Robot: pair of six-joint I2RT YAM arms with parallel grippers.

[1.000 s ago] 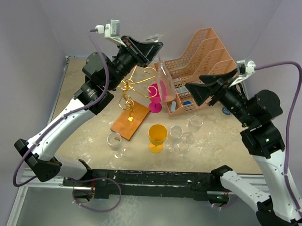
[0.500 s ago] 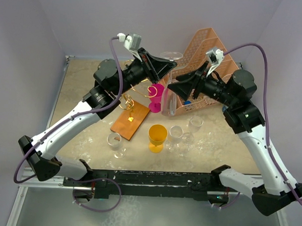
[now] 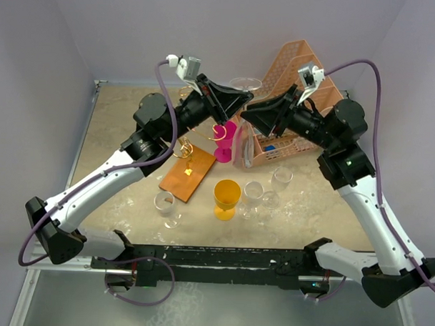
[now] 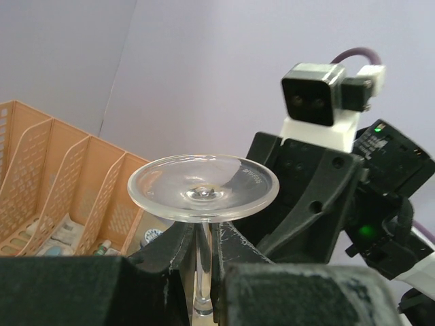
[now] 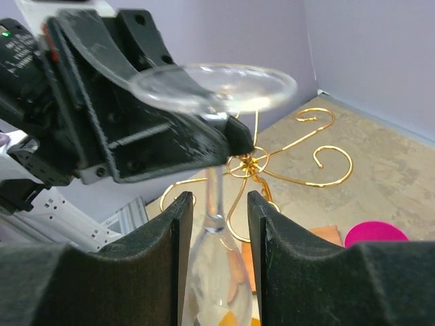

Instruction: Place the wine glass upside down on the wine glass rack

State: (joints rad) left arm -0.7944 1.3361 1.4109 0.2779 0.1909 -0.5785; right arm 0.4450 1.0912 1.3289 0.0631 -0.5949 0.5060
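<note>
Top view: both arms arch to upper centre; the left gripper pinches the clear glass, round foot up, right of the gold-wire rack

Left wrist: fingers clamp its thin stem

Right wrist: the right gripper straddles the stem, half-wide, contact unclear; curly rack centre-right

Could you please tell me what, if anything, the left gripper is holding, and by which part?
The left gripper pinches the upside-down wine glass by its stem, below the foot.
</note>
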